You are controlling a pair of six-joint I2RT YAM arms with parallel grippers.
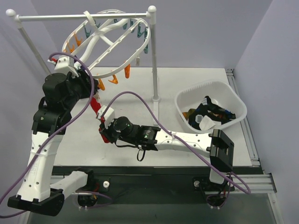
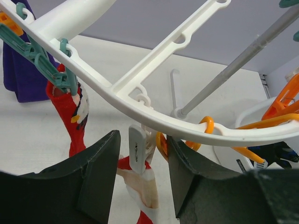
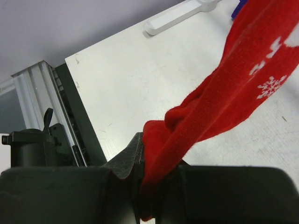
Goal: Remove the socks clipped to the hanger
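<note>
Right gripper (image 3: 145, 179) tight around red sock (image 3: 243, 79)

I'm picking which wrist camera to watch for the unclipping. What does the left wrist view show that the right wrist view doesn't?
Only the left wrist view shows the hanger, a teal clip, orange clips, and the open left gripper straddling a white clip. Only the right wrist view shows the right gripper shut on a red sock with a white snowflake. Both show red sock fabric and the table.
</note>
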